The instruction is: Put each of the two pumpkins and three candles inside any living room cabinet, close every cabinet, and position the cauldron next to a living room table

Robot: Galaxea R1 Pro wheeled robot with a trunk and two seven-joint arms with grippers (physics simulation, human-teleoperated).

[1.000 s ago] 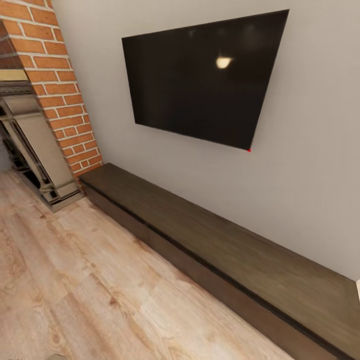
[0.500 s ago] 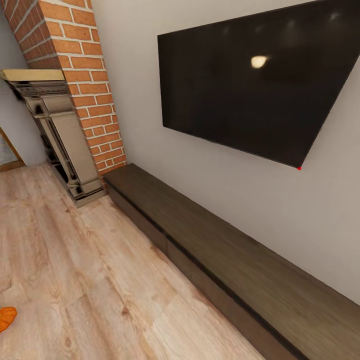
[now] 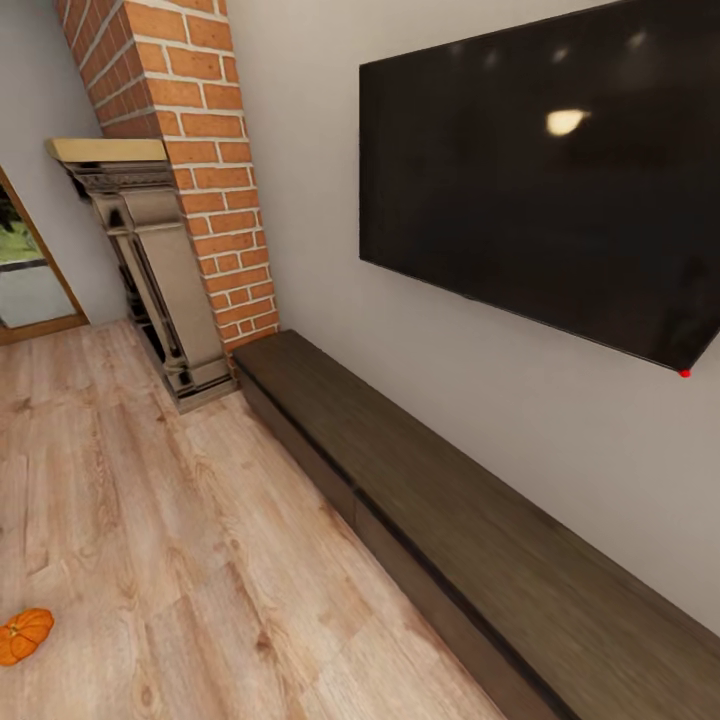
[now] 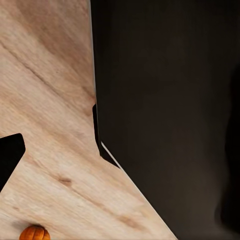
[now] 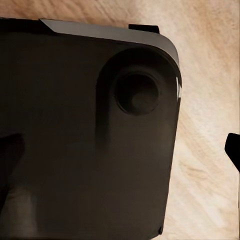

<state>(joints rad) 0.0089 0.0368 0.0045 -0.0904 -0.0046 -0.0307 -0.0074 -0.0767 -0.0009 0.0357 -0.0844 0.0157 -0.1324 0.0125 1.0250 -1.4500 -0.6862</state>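
Because the whole head picture has slid since a second ago, camera: it has turned, and the room's things have not moved; more of the left arm's side is now taken in
wall (image 3: pixel 300 150): plain grey, behind everything on the right claw's side
floor (image 3: pixel 150 520): pale wood planks, bare but for one orange thing
television (image 3: pixel 540 180): dark, hung on the wall above the cabinet; now cut by the frame's edge
cabinet (image 3: pixel 450 510): long, low, dark brown, against the wall; every drawer front looks shut flush; nearer the right claw's side than the left's
fireplace (image 3: pixel 150 270): stone surround under a brick chimney (image 3: pixel 200 150), just beside the cabinet's far end
robot's dark body (image 5: pixel 75 150): broad black casing close under the right wrist camera; also dark in the left wrist view (image 4: pixel 170 100)
pumpkin (image 3: pixel 24 635): now more fully in view, on the floor, well apart from the cabinet, out on the left claw's side; seen too on the planks below the left wrist (image 4: pixel 35 233)
left claw: I cannot tell whether it is released or clenched
right claw: likewise cannot tell
meaning: one of the two pumpkins is found; I judge the next step is to drive toward it and reach with the left arm
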